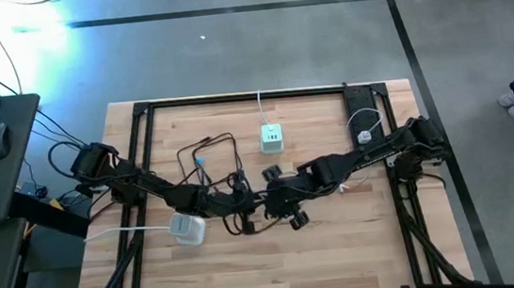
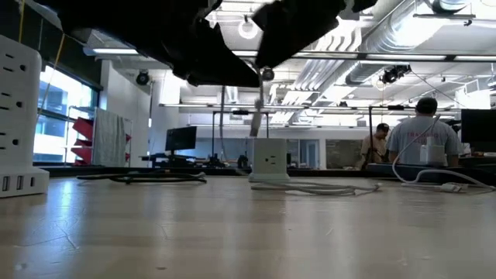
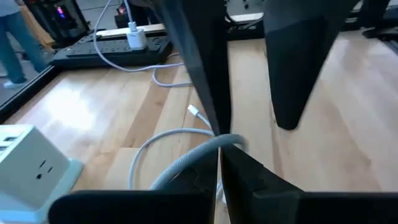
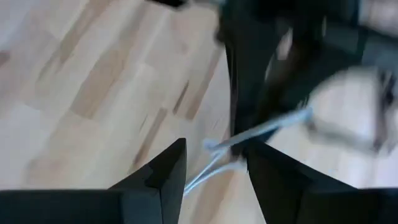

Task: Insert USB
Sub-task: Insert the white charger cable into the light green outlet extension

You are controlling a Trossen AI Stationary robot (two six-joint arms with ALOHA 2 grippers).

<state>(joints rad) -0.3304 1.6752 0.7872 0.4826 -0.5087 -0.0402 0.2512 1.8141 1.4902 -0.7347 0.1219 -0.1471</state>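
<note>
Pinching a white cable (image 3: 186,158), left tool (image 3: 219,163) closed, right tool (image 4: 214,163) parted, no legible writing

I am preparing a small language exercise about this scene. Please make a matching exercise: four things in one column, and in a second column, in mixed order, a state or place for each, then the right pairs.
Things:
1. left gripper
2. right gripper
3. power cube
4. black cable

States or places:
A. lies in a loop on the table
B. open, with the white cable between its fingers
C. stands in the table's far half, apart from both arms
D. shut on the white cable

Pairs: 1-D; 2-B; 3-C; 4-A
</note>
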